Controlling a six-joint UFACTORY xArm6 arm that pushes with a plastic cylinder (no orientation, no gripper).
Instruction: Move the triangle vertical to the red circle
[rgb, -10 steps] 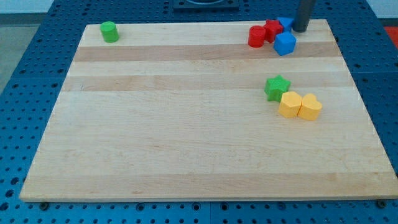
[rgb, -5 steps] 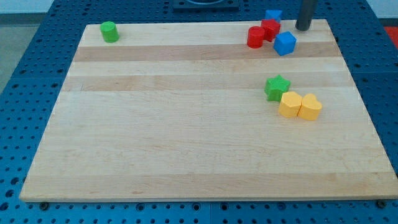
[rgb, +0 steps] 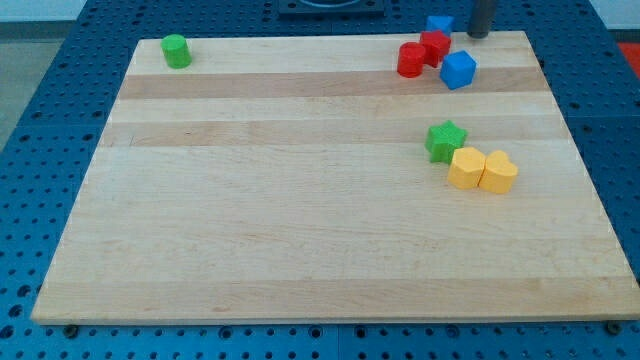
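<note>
We see a board (rgb: 300, 220) of pale wood with lengthwise grain, smooth and a little satin. Around the board lies a blue perforated base (rgb: 40, 120), which looks like matt metal or plastic. On the board, the red circle (rgb: 410, 61), the blue cube (rgb: 458, 70) and the green star (rgb: 445, 140) look like smooth matt plastic.

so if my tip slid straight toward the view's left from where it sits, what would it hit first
Most likely the small blue block at the board's top edge, just left of my tip; the gap between them looks free, though depth is unclear.
</note>
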